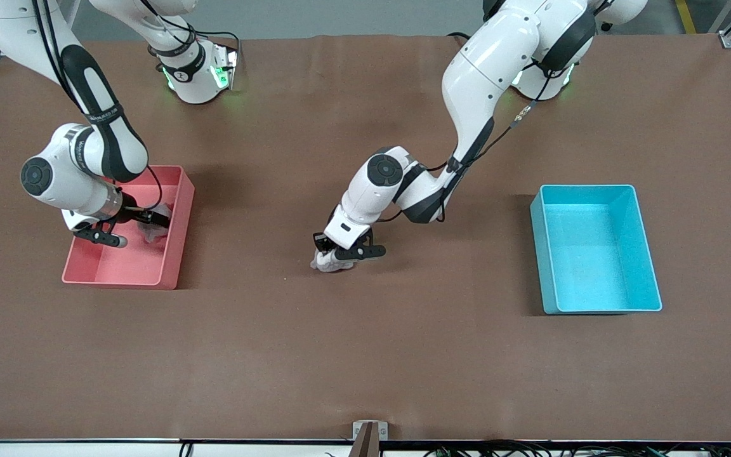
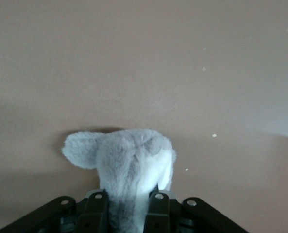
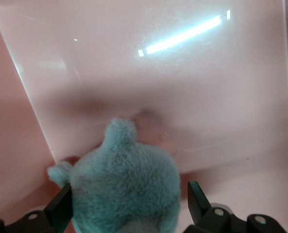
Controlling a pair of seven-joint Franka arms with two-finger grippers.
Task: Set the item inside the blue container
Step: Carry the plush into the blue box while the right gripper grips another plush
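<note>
Front view — two bins point(image 1: 178, 241) point(image 1: 542, 254), two plush toys point(image 1: 330, 262) point(image 1: 156, 230)

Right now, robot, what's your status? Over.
Left gripper shut on grey plush toy, mid-table. Right gripper open around teal plush in pink bin. Blue container unobstructed.

A: Any writing to read here?
B: Hardly. The right arm point(image 1: 96, 114) carries a line of small lettering on a dark band, too small to make out.
A: Anything on the bins?
B: Nothing legible.
</note>
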